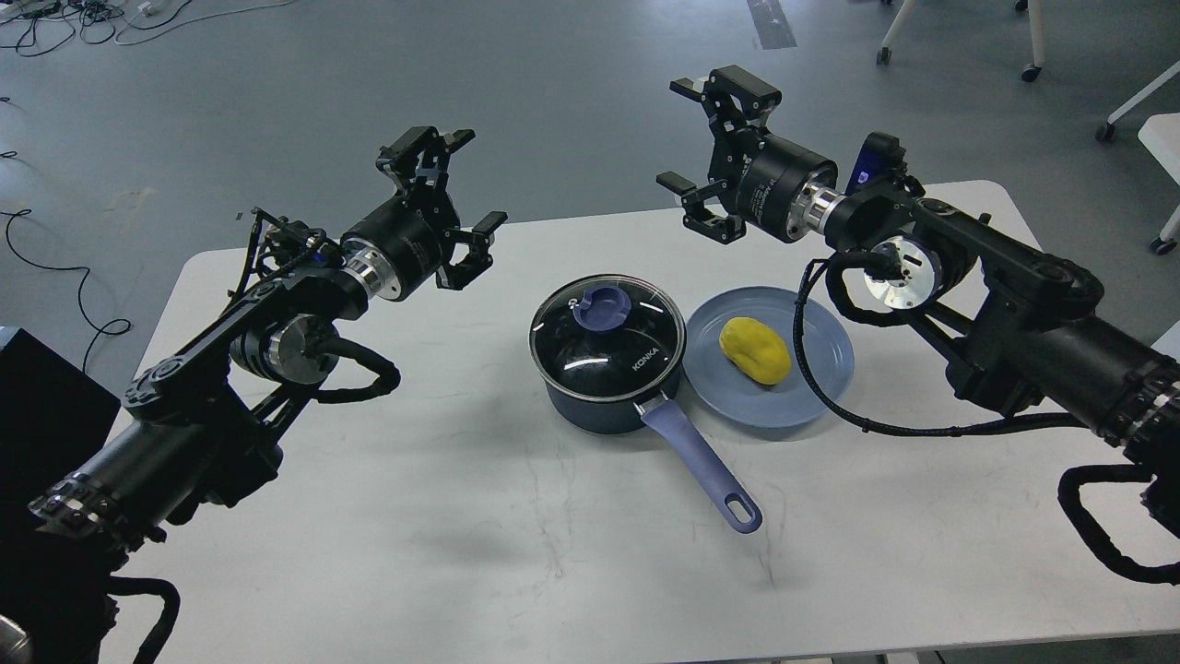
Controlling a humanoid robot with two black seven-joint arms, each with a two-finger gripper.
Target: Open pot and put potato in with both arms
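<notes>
The navy pot [604, 387] stands mid-table, covered by a glass lid [607, 338] with a lavender knob [601, 308]. Its long lavender handle [701, 461] points toward the front right. Right of it, the yellow potato [755, 350] lies on a pale blue plate [811, 369]. My left gripper [461, 189] hovers open, up and to the left of the pot, holding nothing. My right gripper [687, 138] is open too, raised behind the pot and plate, empty.
The white table [461, 516] has rounded corners, with its far edge just behind the grippers. A black cable [830, 387] from my right arm loops over the plate's right side. Grey floor, cables and chair legs lie beyond.
</notes>
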